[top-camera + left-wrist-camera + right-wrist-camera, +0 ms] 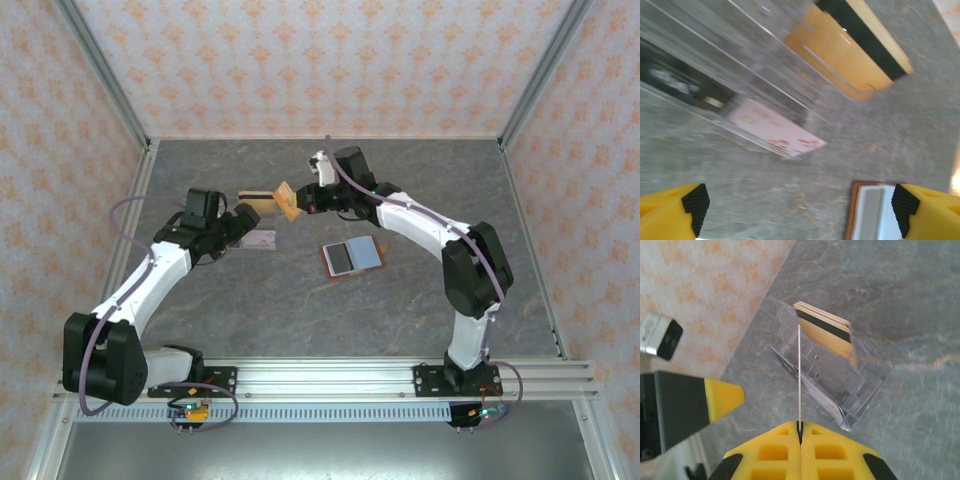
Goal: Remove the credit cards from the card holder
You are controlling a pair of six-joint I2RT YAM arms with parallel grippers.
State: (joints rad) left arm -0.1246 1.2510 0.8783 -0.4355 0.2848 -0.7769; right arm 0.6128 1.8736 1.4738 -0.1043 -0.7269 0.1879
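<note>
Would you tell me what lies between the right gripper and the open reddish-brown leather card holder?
Only bare grey table, top view, between right gripper and card holder.

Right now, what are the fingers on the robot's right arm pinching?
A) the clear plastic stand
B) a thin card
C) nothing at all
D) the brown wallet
B: the right arm's fingers are pressed together on a thin card, which the wrist camera sees edge-on, while the wallet lies open and apart from them.
</note>
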